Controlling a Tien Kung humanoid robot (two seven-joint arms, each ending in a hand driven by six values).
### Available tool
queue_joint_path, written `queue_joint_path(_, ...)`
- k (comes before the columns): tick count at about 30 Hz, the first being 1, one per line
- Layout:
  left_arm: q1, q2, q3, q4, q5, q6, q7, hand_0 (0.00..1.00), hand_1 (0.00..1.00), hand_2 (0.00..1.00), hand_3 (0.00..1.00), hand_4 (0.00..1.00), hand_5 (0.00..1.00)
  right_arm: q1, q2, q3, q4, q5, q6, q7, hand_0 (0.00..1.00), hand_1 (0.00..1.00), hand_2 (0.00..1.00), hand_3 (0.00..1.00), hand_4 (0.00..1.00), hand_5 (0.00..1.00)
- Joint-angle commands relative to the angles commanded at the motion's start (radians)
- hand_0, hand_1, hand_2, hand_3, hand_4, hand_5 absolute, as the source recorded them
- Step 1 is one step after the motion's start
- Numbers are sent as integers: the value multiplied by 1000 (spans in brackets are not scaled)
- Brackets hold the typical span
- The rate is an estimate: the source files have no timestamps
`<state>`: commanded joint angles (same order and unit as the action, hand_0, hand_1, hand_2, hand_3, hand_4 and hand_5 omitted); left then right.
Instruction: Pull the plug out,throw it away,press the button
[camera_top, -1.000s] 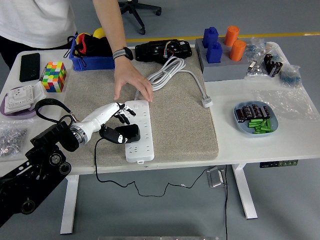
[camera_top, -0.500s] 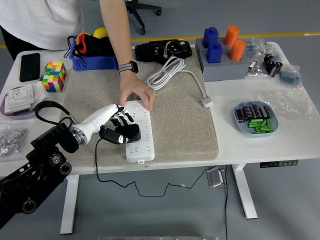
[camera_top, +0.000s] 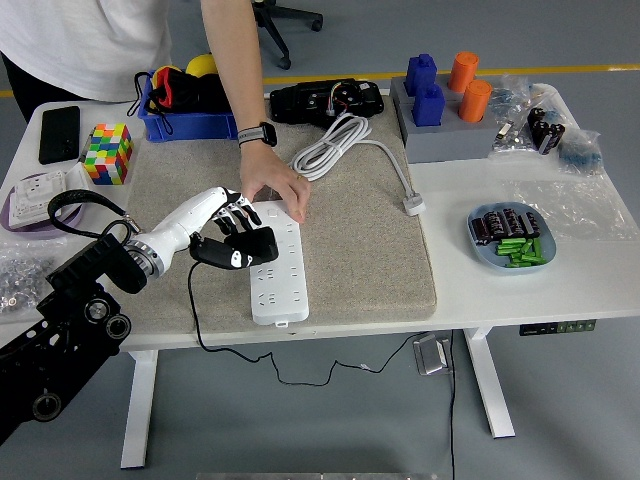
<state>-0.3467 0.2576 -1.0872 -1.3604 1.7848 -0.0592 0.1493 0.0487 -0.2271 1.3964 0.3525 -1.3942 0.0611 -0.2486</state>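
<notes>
Left hand (camera_top: 222, 222) grips the plug (camera_top: 240, 250) (person's hand (camera_top: 274, 188) steadies power strip (camera_top: 275, 270)).

The power strip (camera_top: 275, 262) at centre looks like smooth white plastic with a slight sheen, and lies on a matt, rough, felt-like beige mat (camera_top: 350, 225). The plug (camera_top: 237, 250) looks like glossy black plastic, as does its thin cord (camera_top: 196, 320). The left hand (camera_top: 215, 222) shows smooth white shells over black joints. The table (camera_top: 560, 290) is smooth matt white.
</notes>
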Motion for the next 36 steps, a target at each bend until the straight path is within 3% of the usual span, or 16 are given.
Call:
queue_joint_path(7,-29,-13,-73,117,46,27,-24,423,323,324,491,740,2,1,0,-1,0,1,0,0,745,700,710,723,776,635)
queue_joint_path(13,-58,-21,-85,212,101,42,-26,453,327,327,504,736,2,3,0,1,1,1,0,0,745,699,710,722,776,634)
queue_joint_path(14,-59,-22,-83,218,109,43,-26,453,327,327,504,736,2,3,0,1,1,1,0,0,745,699,710,722,776,634)
queue_joint_path(15,-60,-22,-82,222,111,45,-27,530,479,455,584,741,2,3,0,1,1,1,0,0,746,699,709,723,775,634)
queue_joint_path(26,-73,-30,-64,263,92,54,-40,542,504,476,589,753,2,4,2,2,1,0,0,0,745,699,709,723,775,634)
queue_joint_path(27,-73,-30,-64,263,87,54,-39,569,588,546,647,836,2,4,2,2,0,0,0,0,746,699,710,723,776,634)
queue_joint_path(36,-75,-29,-62,264,77,54,-31,558,603,555,668,841,2,5,2,2,1,1,0,1,746,699,710,723,776,634)
